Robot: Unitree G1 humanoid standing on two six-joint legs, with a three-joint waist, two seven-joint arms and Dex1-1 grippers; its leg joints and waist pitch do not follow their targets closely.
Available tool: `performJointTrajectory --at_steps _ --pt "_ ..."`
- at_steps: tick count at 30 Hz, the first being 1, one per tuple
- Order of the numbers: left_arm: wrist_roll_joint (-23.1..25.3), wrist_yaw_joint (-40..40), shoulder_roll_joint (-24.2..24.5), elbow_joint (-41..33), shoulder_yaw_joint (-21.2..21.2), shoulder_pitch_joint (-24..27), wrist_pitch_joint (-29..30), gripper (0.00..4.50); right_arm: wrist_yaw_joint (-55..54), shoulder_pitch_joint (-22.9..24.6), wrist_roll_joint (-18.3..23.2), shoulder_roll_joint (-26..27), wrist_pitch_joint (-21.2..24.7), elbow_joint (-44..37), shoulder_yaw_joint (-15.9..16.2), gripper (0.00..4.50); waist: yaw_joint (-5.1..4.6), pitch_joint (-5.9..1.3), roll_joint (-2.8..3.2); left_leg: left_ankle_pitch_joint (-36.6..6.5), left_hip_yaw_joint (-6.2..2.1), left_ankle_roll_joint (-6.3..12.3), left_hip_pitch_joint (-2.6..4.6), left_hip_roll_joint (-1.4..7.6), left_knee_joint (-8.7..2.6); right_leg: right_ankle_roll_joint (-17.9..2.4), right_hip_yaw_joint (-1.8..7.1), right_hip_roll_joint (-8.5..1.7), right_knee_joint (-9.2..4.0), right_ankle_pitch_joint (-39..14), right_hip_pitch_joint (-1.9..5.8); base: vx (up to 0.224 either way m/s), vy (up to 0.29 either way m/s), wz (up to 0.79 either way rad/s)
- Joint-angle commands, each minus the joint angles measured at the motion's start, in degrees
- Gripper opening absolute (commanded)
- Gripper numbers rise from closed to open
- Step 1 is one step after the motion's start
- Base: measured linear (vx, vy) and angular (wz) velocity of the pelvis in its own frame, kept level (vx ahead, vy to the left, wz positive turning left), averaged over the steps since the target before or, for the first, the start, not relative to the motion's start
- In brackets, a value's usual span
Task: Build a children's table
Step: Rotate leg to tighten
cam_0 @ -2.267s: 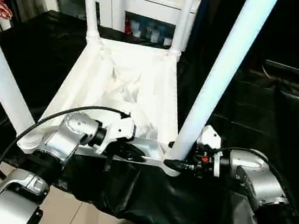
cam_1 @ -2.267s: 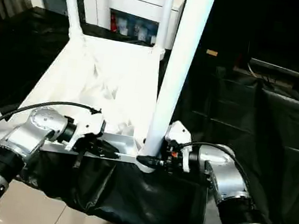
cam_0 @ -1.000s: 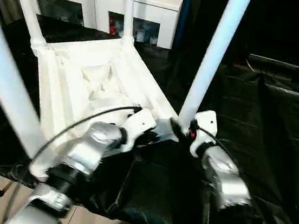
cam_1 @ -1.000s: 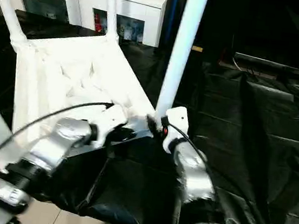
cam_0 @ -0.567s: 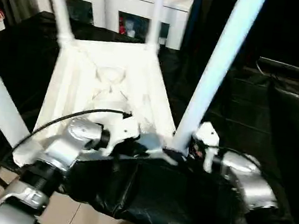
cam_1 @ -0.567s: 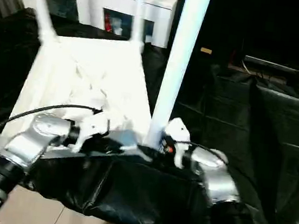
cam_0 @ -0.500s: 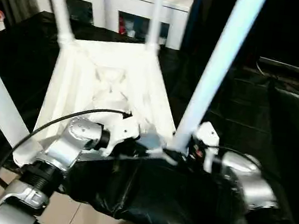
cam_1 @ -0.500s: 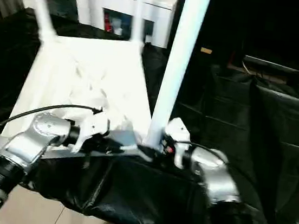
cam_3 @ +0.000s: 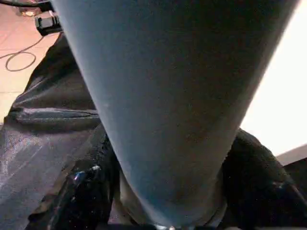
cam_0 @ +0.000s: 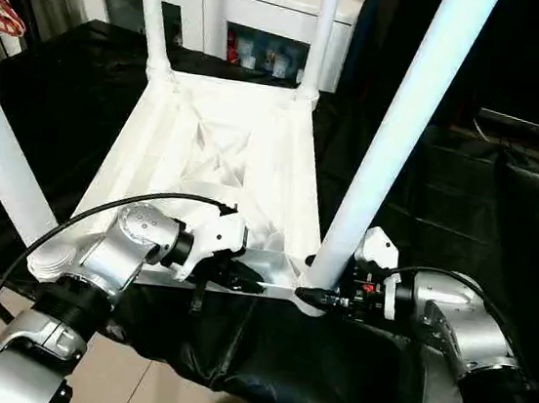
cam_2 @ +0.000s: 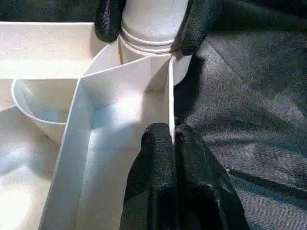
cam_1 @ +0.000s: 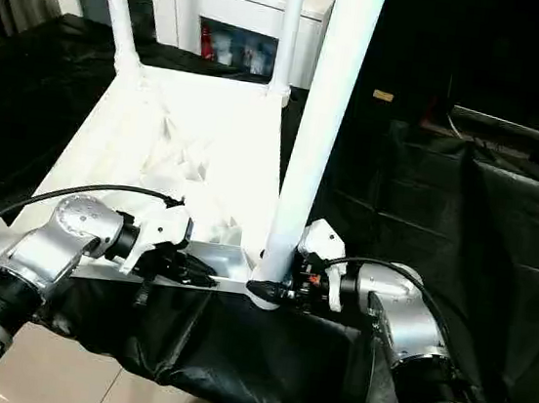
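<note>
The children's table lies upside down, its ribbed white tabletop (cam_0: pixel 217 146) on black cloth with all legs standing up. My left gripper (cam_0: pixel 245 279) is shut on the thin near rim wall of the tabletop, which passes between its fingers (cam_2: pixel 158 143) in the left wrist view. My right gripper (cam_0: pixel 312 293) is closed around the base of the near right leg (cam_0: pixel 394 148), just above its corner socket. Its fingers (cam_2: pixel 108 19) press both sides of that leg (cam_3: pixel 172 96). The near left leg (cam_0: pixel 0 149) and the two far legs (cam_0: pixel 147 10) stand untouched.
A white cabinet with glass doors (cam_0: pixel 215 8) stands right behind the table's far end. Black cloth (cam_0: pixel 468 187) covers the surface and hangs over the near edge above a tiled floor (cam_0: pixel 120 380). A black cable (cam_0: pixel 70 221) loops over my left forearm.
The table, held by both grippers, has swung: its far end moved right and its near edge came back toward me. Both grippers stay at the same spots on it.
</note>
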Motion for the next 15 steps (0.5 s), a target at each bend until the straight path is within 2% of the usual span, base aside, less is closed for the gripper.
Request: performJointTrajectory --at_steps 1,5,7,8,10,12,14,15 --pt "-0.79 0.31 -1.00 -0.32 -0.20 -2.80 -0.97 0.00 3.51 -0.07 1.13 0.89 0.38 -1.55 2.24 2.63 -0.12 -3.56 0.19 -12.28 -0.12 2.41 0.25 1.72 -3.46 -12.20 2.95 -3.32 -3.50 -10.58 3.22 0.000 0.000 0.00" --pt "-0.81 3.67 -1.48 -0.31 1.09 -2.42 0.50 0.00 -0.24 1.46 1.08 2.31 0.09 -2.08 1.40 2.62 0.03 -3.54 -0.09 -11.72 -0.07 2.59 0.23 1.76 -3.42 -12.14 2.97 -3.32 -3.40 -10.34 3.18 0.000 0.000 0.00" --pt "-0.78 4.60 -1.70 -0.33 1.41 -2.37 1.02 0.00 -1.31 1.62 1.03 2.73 -0.05 -1.97 1.09 2.62 0.14 -3.48 -0.01 -12.09 -0.08 2.41 0.26 1.74 -3.48 -11.85 3.00 -3.41 -3.52 -11.47 3.10 0.000 0.000 0.00" --pt "-0.52 7.08 -2.41 -0.24 2.09 -2.34 1.40 0.00 -4.66 1.80 0.31 3.83 -0.75 -1.39 0.42 2.62 0.10 -3.45 -0.36 -12.20 -0.09 2.17 0.27 1.74 -3.54 -11.40 3.00 -3.41 -3.65 -12.44 3.09 0.000 0.000 0.00" --pt "0.44 12.91 -4.24 -0.78 3.14 -1.62 2.57 0.00 -14.38 2.23 -1.14 7.60 -1.43 0.29 -1.56 2.62 -0.15 -3.26 -0.14 -13.57 -0.26 0.72 0.44 1.66 -3.76 -10.10 3.05 -3.60 -4.07 -16.29 2.80 0.000 0.000 0.00" --pt "1.11 15.39 -5.09 -0.94 3.25 -1.16 2.72 0.00 -18.55 2.32 -2.09 9.13 -2.23 1.12 -2.14 2.62 -0.66 -3.35 -0.32 -13.76 -0.47 0.13 0.13 1.51 -3.92 -9.01 2.98 -3.62 -4.15 -17.55 3.15 0.000 0.000 0.00" --pt "1.50 16.95 -6.02 -1.21 3.13 -0.91 3.23 0.00 -21.15 2.28 -2.42 10.16 -2.59 1.62 -2.72 2.62 -1.19 -3.40 -0.41 -13.43 -0.45 0.21 0.14 1.47 -3.85 -9.08 3.04 -3.54 -4.10 -16.39 3.03 0.000 0.000 0.00" --pt "2.22 20.27 -7.89 -1.71 3.04 -0.72 4.47 0.00 -26.43 1.99 -2.84 12.31 -2.31 2.57 -3.99 2.62 -1.34 -3.41 -0.67 -12.50 -0.39 0.52 0.10 1.53 -3.79 -9.44 3.12 -3.57 -3.88 -15.16 2.98 0.000 0.000 0.00"
